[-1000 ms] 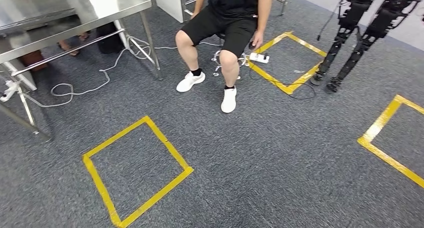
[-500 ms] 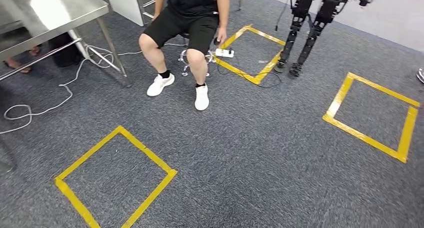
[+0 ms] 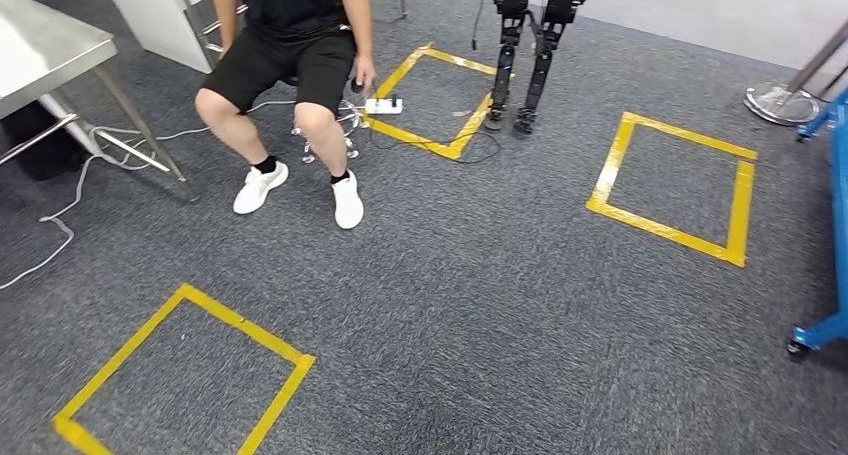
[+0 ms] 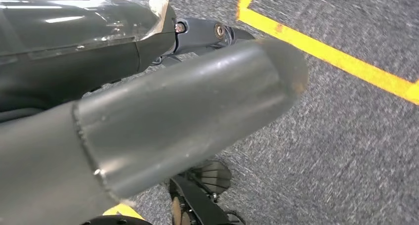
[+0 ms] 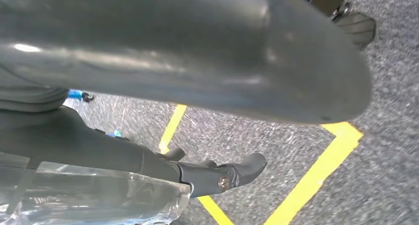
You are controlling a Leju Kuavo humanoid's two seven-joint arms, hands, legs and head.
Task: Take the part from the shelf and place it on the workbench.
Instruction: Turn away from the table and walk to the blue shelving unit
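Both hands hang empty over the carpet, left hand [image 4: 212,34] and right hand [image 5: 232,175] with fingers loosely apart. No part in sight; walking risks clipping the seated person [image 3: 290,65].

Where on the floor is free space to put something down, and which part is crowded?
Free: the carpet inside the near yellow square, inside the right yellow square, and the wide strip between them. Crowded: the far side, where the seated person, the power strip with its cables, the other robot's legs and the steel table stand close together.
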